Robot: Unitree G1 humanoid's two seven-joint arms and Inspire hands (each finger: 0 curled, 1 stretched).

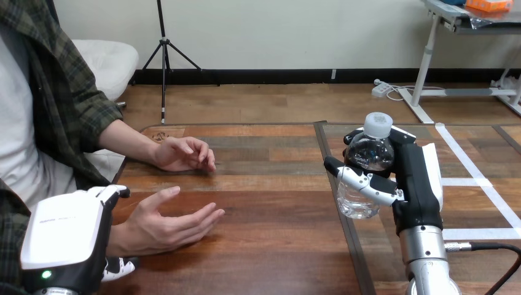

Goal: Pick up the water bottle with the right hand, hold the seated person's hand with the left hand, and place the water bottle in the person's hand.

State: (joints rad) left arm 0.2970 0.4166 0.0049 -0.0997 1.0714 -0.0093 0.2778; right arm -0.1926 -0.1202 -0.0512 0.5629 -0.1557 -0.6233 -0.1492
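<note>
The right hand (419, 181) is closed round the water bottle (370, 152), its fingers wrapped across the clear body below the white cap (378, 123) and its black palm behind it. The bottle stands upright in that grasp at the right of the wooden table (276, 246); whether its base touches the tabletop cannot be told. At the near left corner the left hand (66, 230) is open beside the person's wrist (121, 236), thumb at the top and a fingertip showing beneath. The person's near hand (167, 222) lies open just past it, palm turned inward, well apart from the bottle. The person's far hand (182, 153) rests loosely curled on the table further back
</note>
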